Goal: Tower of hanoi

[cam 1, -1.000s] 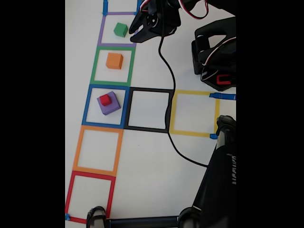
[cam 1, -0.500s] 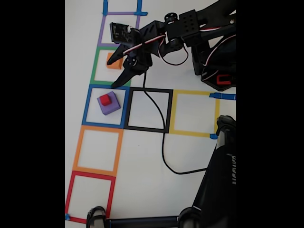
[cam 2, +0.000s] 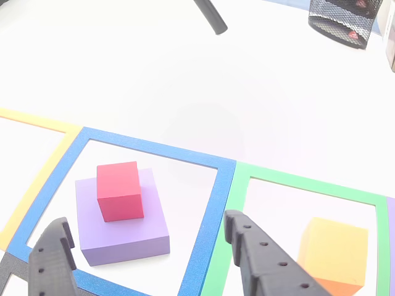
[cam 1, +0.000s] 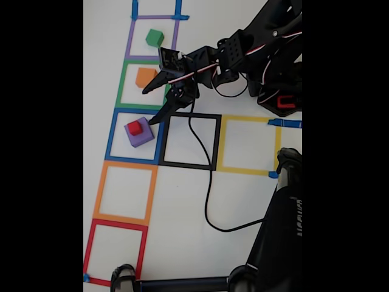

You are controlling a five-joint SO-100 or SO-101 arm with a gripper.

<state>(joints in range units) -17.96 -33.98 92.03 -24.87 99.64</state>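
Gripper (cam 1: 151,105) hanging with jaws spread and empty, just right of the red cube (cam 1: 134,128), which is sitting on the purple cube (cam 1: 141,135) inside the blue tape square (cam 1: 112,135) in the fixed view. Orange cube (cam 1: 144,77) is lying in the green tape square (cam 1: 121,85) beyond; green cube (cam 1: 154,38) is lying farthest, in the purple tape square (cam 1: 129,38). In the other view, both fingers (cam 2: 262,256) are flanking the red and purple cubes.

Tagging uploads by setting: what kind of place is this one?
Likely a desk or hobby bench set up as a puzzle rig: a white table with taped squares, small cubes, and a mesh desk organiser at the far edge.
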